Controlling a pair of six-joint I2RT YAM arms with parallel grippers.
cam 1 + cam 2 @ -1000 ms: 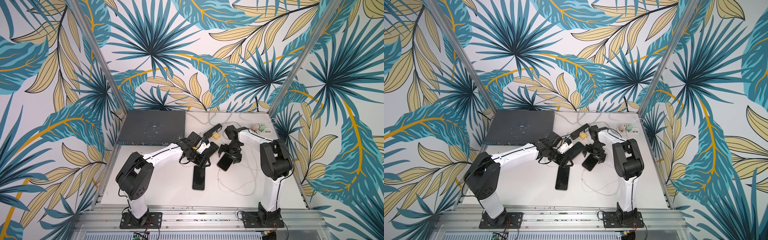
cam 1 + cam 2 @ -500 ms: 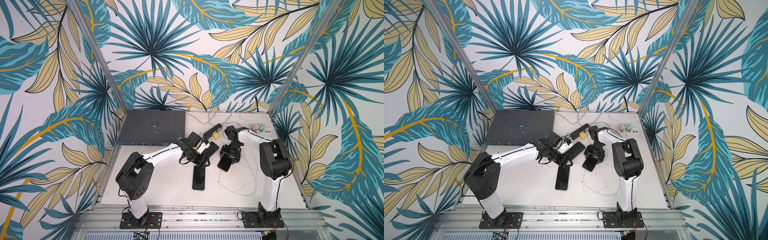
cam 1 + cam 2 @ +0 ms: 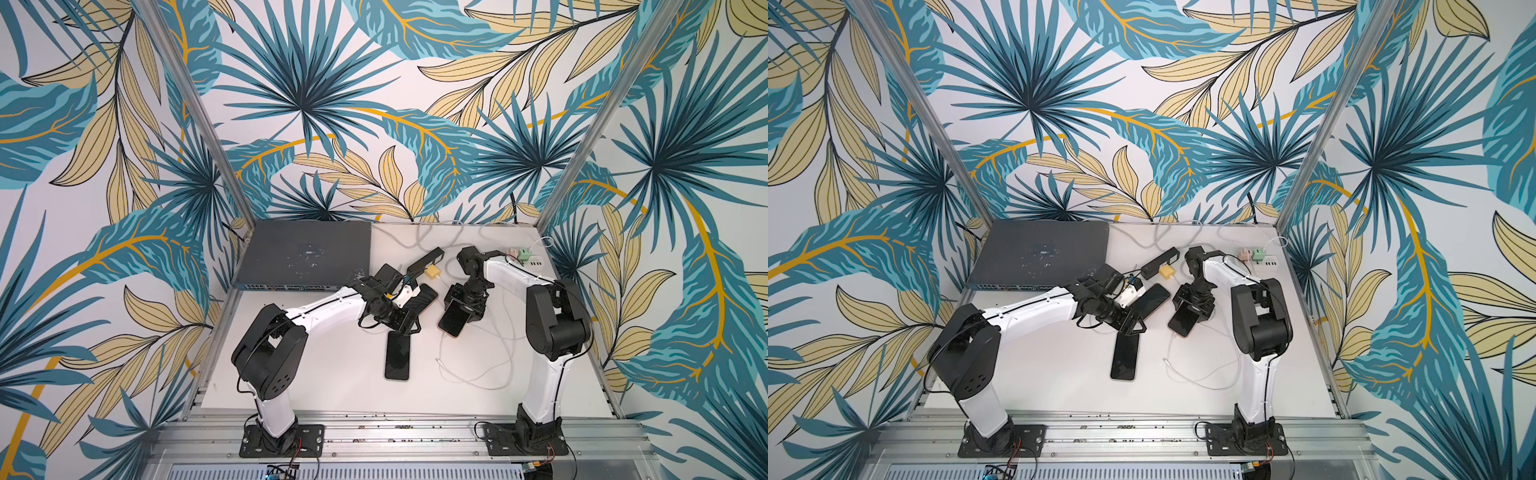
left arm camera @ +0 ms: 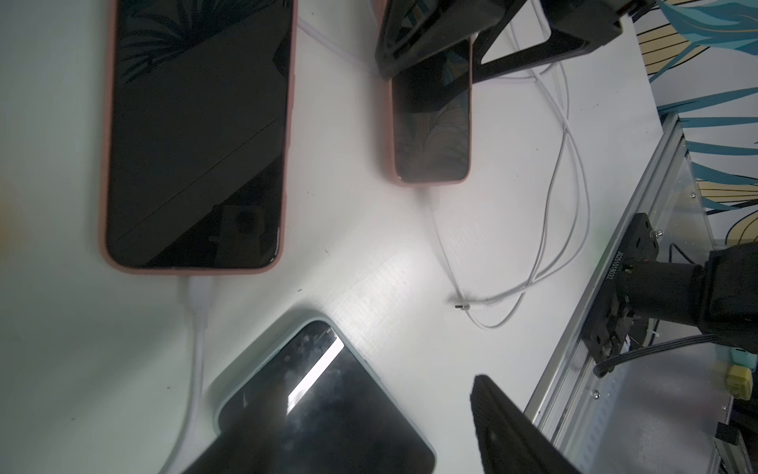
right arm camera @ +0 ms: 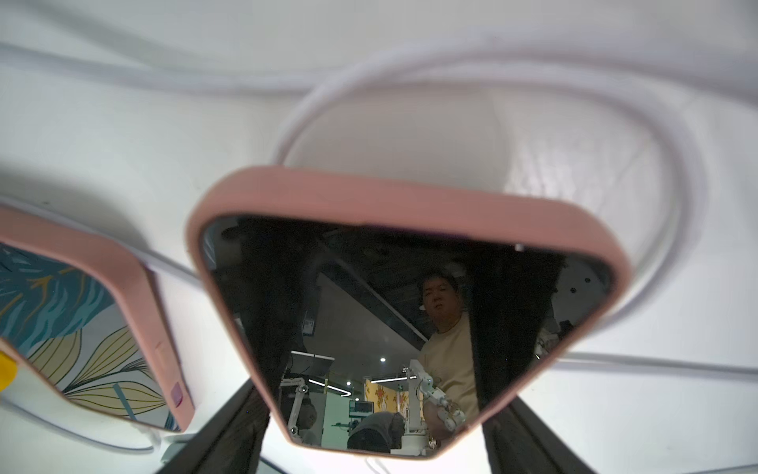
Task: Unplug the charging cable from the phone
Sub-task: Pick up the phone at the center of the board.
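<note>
Two right fingers clamp the pink phone; left fingers gape above the mint phone.

We show the left arm stretched low and forward, the left hand pointing down with jaws apart and nothing between them. The right arm reaches forward and inward. The right hand points down, its fingers set against both long edges of a phone.
</note>
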